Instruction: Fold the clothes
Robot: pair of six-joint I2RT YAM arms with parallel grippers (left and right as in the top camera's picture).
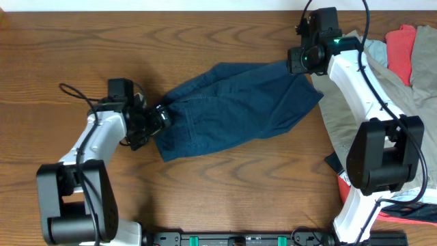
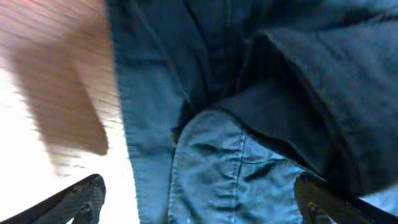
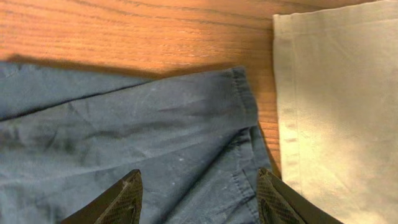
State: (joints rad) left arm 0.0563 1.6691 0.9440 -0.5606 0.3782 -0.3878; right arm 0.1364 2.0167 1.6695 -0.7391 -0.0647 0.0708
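A dark blue garment point(image 1: 235, 106) lies spread across the middle of the wooden table. My left gripper point(image 1: 158, 117) is at its left end, open, with bunched blue cloth point(image 2: 236, 168) between its fingers. My right gripper point(image 1: 298, 61) is at the garment's upper right corner, closing, its fingers straddling the hemmed corner point(image 3: 242, 124). The wrist views show both pairs of fingers apart over the fabric.
A beige garment point(image 1: 341, 102) lies at the right, also in the right wrist view point(image 3: 339, 93). Red cloth point(image 1: 403, 48) sits at the far right edge. More clothes point(image 1: 410, 212) lie near the right arm's base.
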